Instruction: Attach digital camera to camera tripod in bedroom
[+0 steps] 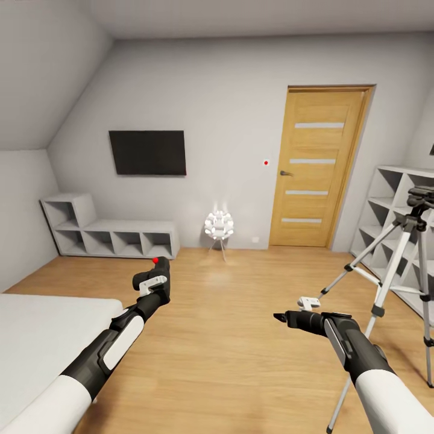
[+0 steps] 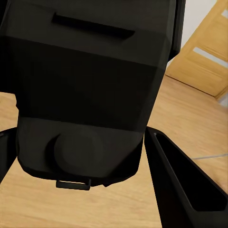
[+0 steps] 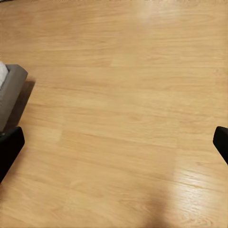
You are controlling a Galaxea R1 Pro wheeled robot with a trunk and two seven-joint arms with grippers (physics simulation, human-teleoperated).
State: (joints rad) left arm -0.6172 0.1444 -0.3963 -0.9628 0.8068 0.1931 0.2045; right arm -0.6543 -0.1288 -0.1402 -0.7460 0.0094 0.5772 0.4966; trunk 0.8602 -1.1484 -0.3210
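L gripper (image 1: 158,272): clamped on digital camera (image 2: 90,90)
R gripper (image 3: 114,142): fingers apart, nothing held
Camera tripod (image 1: 395,253): upright, R side, by shelves (image 1: 392,211)

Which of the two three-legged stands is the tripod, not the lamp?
The tall one at the right edge by the cube shelves: the tripod, with silver legs and a dark head. The small stand against the far wall carries a cluster of white balls, so it is the lamp.
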